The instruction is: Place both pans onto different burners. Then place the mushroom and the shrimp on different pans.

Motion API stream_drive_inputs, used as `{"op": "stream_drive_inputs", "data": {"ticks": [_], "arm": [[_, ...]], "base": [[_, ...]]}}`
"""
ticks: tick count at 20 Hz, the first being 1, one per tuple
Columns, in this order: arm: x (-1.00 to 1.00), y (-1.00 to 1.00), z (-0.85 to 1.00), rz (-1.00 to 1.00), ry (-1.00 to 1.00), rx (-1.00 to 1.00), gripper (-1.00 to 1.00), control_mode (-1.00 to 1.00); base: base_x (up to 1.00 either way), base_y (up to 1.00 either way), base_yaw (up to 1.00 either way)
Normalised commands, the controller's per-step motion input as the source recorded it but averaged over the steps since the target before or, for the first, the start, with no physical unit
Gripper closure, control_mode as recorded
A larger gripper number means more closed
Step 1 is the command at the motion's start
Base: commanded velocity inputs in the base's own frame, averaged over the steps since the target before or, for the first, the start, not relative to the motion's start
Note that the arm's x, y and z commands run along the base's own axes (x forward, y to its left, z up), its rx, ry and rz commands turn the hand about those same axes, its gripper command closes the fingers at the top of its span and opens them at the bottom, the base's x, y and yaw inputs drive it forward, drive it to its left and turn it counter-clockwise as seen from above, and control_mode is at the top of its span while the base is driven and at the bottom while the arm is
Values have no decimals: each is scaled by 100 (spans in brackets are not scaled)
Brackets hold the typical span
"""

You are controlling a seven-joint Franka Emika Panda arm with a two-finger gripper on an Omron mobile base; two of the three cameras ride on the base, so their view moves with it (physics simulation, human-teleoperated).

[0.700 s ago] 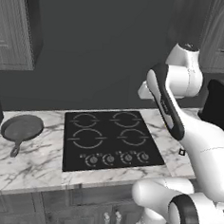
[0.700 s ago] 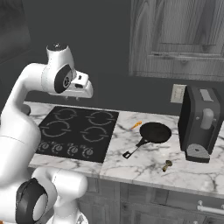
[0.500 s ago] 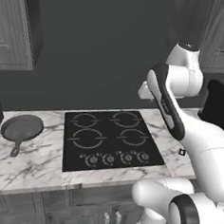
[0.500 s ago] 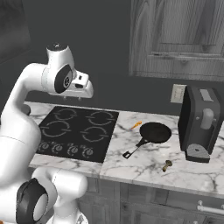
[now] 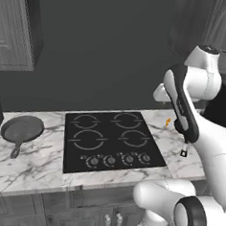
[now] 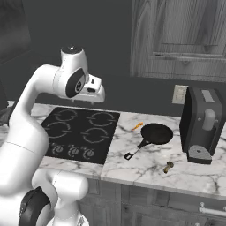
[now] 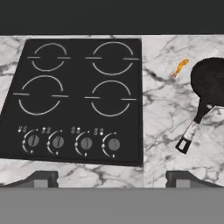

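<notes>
We see our gripper (image 7: 112, 179) high above the counter (image 7: 162, 109), looking down on the cooktop (image 7: 74, 96); its two fingertips (image 7: 41, 178) stand wide apart at the bottom of the hand view with nothing between them, so the jaws are fully spread and empty.

The four burners (image 7: 111, 59) are all bare. The skillet (image 5: 22, 129) sits on the marble left of the cooktop, in the left base view, its short handle pointing toward the counter's front edge. The black pan (image 6: 156, 133) rests on the counter right of the cooktop, its thin handle running toward the front and slightly toward the cooktop; in the hand view we catch its left part (image 7: 210, 83) at the right edge.

The shrimp (image 7: 180, 68) lies on the marble between the cooktop and the black pan, just beside the pan's rim and apart from it; we also see it in the right base view (image 6: 138, 126) and the left base view (image 5: 168, 122). The mushroom (image 6: 168, 166) stands near the counter's front edge, in front of the black pan and close to a dark coffee machine (image 6: 203, 123).
</notes>
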Motion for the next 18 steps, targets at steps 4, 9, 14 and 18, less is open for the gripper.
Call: {"op": "stream_drive_inputs", "data": {"ticks": [4, 9, 14, 18], "arm": [[-15, -39, -8, -3, 10, 5, -100, -100], [-6, -31, -14, -3, 12, 5, -100, -100], [0, -23, -13, -3, 8, 1, -100, -100], [0, -23, -28, -2, 6, 0, -100, -100]], "base": [[0, 0, 0], [0, 0, 0], [0, 0, 0], [0, 0, 0]]}}
